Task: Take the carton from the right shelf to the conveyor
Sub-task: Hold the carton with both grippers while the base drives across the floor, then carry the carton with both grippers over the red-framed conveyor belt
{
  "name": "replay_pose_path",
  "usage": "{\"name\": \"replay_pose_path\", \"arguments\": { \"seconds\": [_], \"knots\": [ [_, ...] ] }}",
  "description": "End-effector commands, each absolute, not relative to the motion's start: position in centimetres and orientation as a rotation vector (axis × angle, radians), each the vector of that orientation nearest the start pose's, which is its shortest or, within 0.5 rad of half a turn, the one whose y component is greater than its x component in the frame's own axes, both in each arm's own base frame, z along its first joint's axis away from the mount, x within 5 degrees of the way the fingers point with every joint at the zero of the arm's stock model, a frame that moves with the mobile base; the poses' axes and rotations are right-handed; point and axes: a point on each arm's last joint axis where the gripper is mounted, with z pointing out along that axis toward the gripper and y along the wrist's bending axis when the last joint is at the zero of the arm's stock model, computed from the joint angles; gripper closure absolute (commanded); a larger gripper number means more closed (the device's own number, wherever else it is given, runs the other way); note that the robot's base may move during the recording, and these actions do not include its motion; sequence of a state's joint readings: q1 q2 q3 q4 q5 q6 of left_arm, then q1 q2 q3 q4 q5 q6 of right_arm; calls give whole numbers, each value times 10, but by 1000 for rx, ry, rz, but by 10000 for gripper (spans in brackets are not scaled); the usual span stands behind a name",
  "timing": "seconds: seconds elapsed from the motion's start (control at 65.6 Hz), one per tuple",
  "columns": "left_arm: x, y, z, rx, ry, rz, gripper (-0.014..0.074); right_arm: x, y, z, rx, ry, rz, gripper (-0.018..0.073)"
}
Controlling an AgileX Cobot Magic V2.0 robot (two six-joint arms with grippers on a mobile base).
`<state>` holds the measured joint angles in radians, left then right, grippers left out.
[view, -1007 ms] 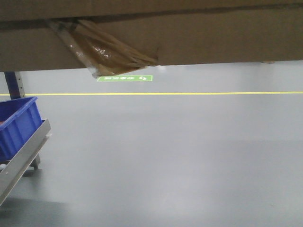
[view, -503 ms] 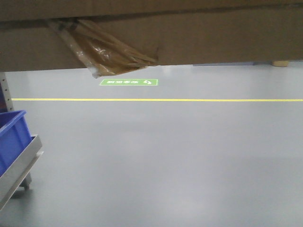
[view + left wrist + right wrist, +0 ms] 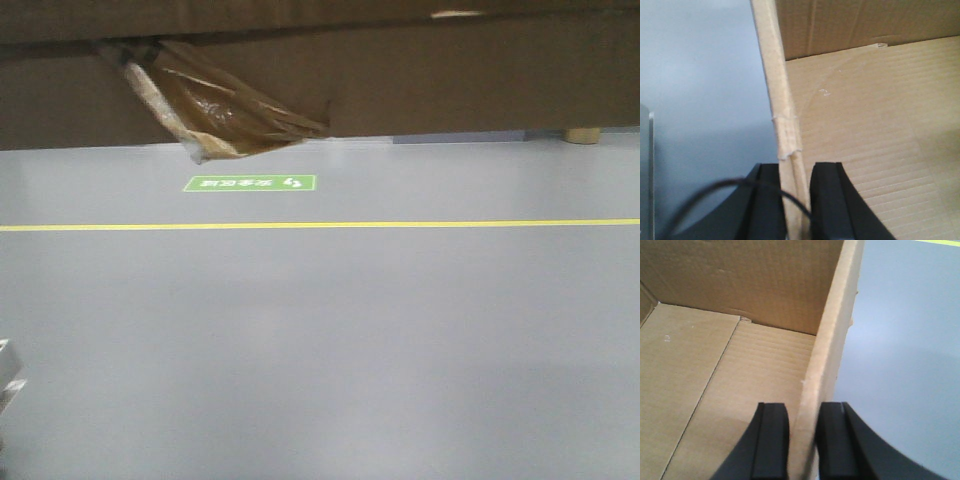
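L wrist view: grey floor (image 3: 705, 75) on the left, with a pale metal strip (image 3: 644, 175) at the far left edge; can't tell what it belongs to. A thin black cable (image 3: 715, 189) loops in front of the outer finger. Left claw (image 3: 796, 172) is clamped on the carton (image 3: 865, 125): one black finger (image 3: 767, 200) sits outside the carton's L wall, the other inside, and both press on the cardboard edge. The wall top is frayed and kinked just above the grip. The carton is open, bare corrugated bottom inside, nothing in it that shows.

Front view, L to R: small metal sliver (image 3: 6, 375) low at the left edge, too little visible to ID. The carton's (image 3: 450, 80) brown side spans the whole top of the view, in shadow. A tape wad (image 3: 225, 110), yellowish and crumpled, hangs off its lower edge left of centre. Grey floor shows under that edge, with a green floor sign (image 3: 250, 183) w/ white writing just below the tape. A yellow line (image 3: 400, 224) runs across the full width. A small tan object (image 3: 582, 135) peeks out under the carton at upper R; can't ID it.

R wrist view: carton interior on the left, flaps meeting along a seam. Right claw (image 3: 802, 410) is closed on the carton's R wall, w/ the inner finger (image 3: 771, 440) inside and the outer one outside, both snug on the edge. Grey floor to the right of the wall.

Carton position: gripped at both end walls, L and R, with floor showing around it.
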<state>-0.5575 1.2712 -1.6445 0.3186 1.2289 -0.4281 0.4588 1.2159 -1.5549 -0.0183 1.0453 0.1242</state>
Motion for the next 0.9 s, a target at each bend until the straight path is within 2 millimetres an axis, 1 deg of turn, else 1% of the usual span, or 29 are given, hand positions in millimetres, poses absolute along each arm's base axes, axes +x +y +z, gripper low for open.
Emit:
{"name": "replay_pose_path", "arguments": {
  "seconds": [0.0,0.885],
  "knots": [
    [207,-102,481,139,2249,-150,605,206,101,482,-376,2087,317,627],
    [208,-102,481,139,2248,-151,605,207,101,482,-375,2085,317,627]
  ]
}}
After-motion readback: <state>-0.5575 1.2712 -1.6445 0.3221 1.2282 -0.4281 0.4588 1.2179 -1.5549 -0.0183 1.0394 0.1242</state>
